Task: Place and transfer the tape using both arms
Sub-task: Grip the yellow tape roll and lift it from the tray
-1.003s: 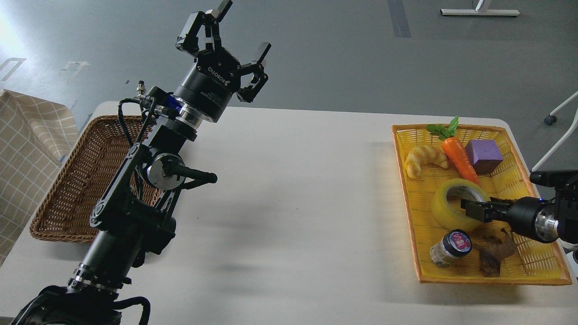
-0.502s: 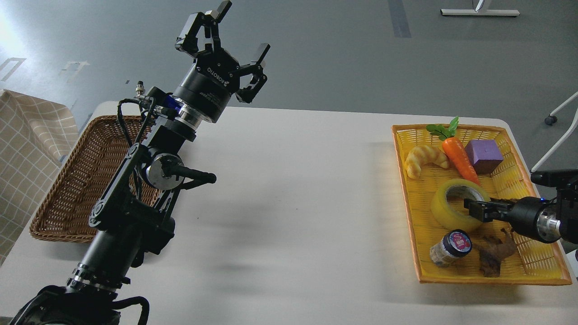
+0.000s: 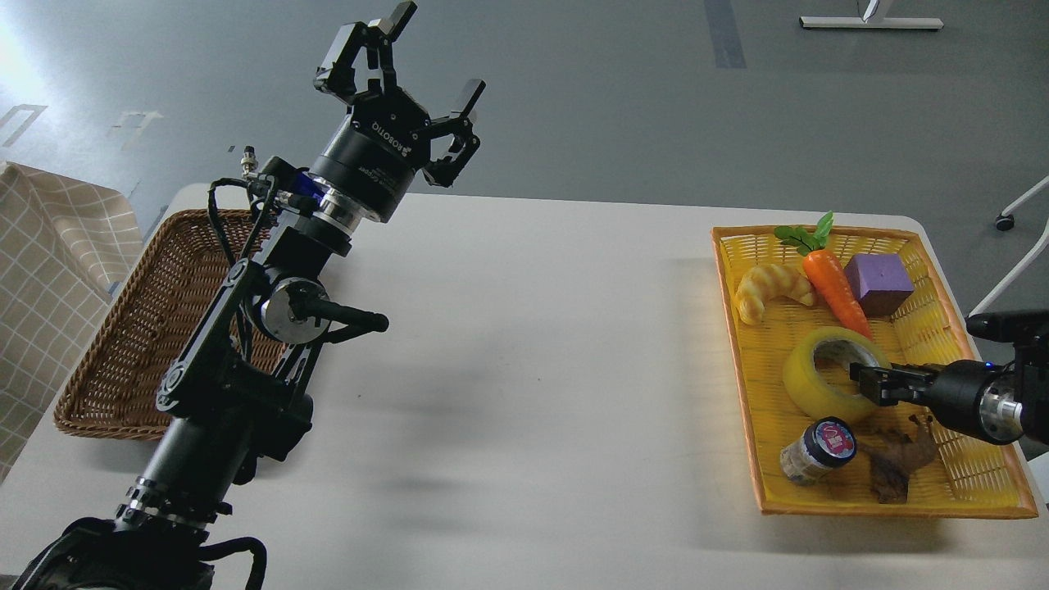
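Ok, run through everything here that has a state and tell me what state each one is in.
left gripper: open, raised, holding nothing
right gripper: at the tape's rim, open or shut unclear
tape: lying tilted in the yellow tray
jar: lid on, leaning over
wicker basket: nothing visible inside

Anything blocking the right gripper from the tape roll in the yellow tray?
Nothing visible. The right gripper is already at the tape, its tip at the roll's right rim. The carrot lies behind the roll and the jar in front, both off the approach line.
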Controlling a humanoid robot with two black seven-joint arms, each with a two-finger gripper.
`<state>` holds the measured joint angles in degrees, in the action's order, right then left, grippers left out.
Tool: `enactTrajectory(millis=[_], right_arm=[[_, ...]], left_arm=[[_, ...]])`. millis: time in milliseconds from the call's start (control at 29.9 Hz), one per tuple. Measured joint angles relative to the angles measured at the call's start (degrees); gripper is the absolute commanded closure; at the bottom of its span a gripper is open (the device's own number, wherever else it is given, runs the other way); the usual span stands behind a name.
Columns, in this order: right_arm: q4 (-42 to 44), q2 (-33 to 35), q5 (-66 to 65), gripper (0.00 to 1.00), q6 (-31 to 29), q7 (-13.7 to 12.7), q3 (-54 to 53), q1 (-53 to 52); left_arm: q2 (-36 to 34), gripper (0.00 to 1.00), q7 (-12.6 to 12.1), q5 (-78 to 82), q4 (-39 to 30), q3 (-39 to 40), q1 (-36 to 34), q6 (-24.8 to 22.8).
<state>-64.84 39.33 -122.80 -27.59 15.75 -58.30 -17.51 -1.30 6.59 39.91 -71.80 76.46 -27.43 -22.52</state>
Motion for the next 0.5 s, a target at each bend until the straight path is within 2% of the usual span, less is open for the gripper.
enactTrajectory(millis=[100,502], right_arm=[[-0.05,0.69,-0.41,0.71,-0.37,-0.04,0.00,0.03],[-1.16,1.35,-0.52,0.80,-0.42,-0.10,0.00,0.07]], left_arm=[[0.04,0.02,0.00,0.00,0.00,0.00,0.00,0.56],[0.07,0.02,0.00,-0.08,0.15,-0.09,0.09,0.99]])
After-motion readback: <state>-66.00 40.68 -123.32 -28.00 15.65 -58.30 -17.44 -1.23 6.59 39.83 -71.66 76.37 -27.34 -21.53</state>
